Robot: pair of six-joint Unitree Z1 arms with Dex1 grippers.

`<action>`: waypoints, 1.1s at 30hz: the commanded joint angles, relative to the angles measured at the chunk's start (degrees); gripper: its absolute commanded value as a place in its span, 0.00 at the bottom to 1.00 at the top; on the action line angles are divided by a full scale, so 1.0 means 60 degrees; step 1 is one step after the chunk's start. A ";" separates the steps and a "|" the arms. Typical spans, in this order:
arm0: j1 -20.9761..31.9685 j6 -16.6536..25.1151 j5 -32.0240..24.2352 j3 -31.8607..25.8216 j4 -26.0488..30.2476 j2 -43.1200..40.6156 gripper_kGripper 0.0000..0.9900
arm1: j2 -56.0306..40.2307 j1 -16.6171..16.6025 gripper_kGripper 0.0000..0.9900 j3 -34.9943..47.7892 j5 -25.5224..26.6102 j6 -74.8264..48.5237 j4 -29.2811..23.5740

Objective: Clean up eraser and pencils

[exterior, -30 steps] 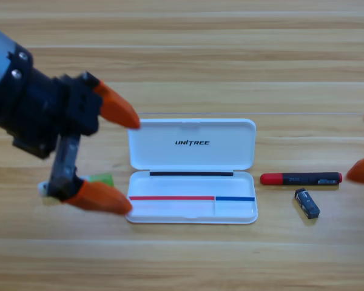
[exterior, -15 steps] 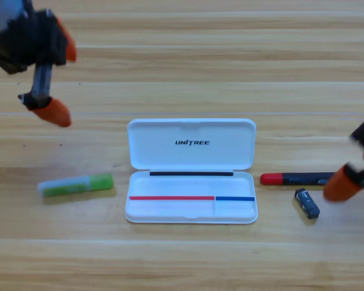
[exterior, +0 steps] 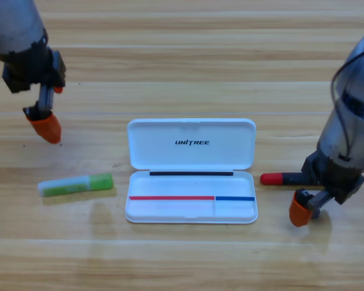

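Now your right gripper [exterior: 304, 209] sits at four o'clock of the open white case [exterior: 191, 173], covering the eraser and the red pencil's [exterior: 279, 179] black end; I cannot tell its grip. Your left gripper [exterior: 45, 118] waits at ten o'clock, above the green pencil [exterior: 76, 184].

open case [exterior: 191, 171] mid-table, one pencil [exterior: 76, 184] lying left of it, other pencil [exterior: 280, 178] right, partly under right gripper [exterior: 303, 209]
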 commanded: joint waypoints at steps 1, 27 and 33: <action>0.0565 -0.0237 -0.0643 -0.0162 0.0096 0.1010 0.98 | 0.1017 -0.0243 0.87 -0.0265 -0.0067 0.0114 -0.0311; 0.0697 -0.0179 -0.0995 0.1991 -0.1574 0.1010 1.00 | -0.1063 0.0270 0.00 -0.0982 -0.0477 -0.4339 0.1257; 0.0785 -0.0135 -0.0951 0.2416 -0.2189 0.1171 1.00 | -0.0272 0.1061 0.00 -0.2198 0.0285 -0.6023 0.1916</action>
